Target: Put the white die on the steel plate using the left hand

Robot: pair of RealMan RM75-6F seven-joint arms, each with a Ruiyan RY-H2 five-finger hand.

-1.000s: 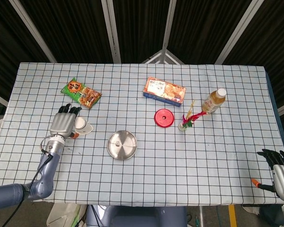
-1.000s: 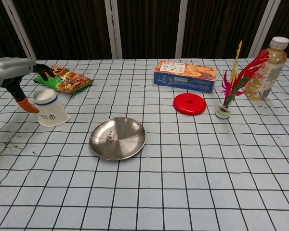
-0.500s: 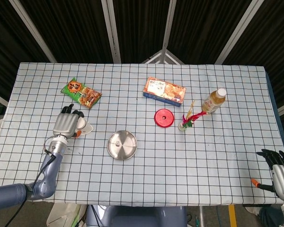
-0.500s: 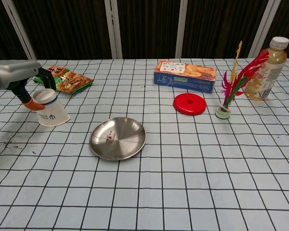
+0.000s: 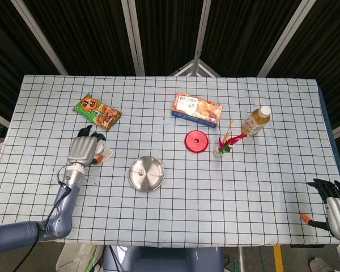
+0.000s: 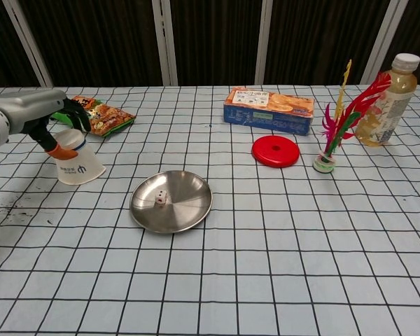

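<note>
The white die (image 6: 159, 199) lies inside the steel plate (image 6: 189, 210), left of its centre; in the head view the steel plate (image 5: 146, 173) sits at the table's front middle. My left hand (image 5: 82, 150) is closing on the top of a tilted white paper cup (image 6: 78, 166) left of the plate. In the chest view the left hand (image 6: 54, 124) has its orange-tipped thumb at the cup's rim, and its black fingers on the far side. My right hand (image 5: 334, 207) hangs off the table's front right corner, fingers apart and empty.
A snack bag (image 5: 97, 111) lies behind the cup (image 5: 103, 153). A biscuit box (image 5: 196, 108), a red lid (image 5: 196, 141), a feathered shuttlecock (image 5: 224, 146) and a bottle (image 5: 255, 121) occupy the right half of the checked tablecloth.
My left hand has drifted right and a little forward, closing on the paper cup. The die, the plate and the right hand have not moved.
</note>
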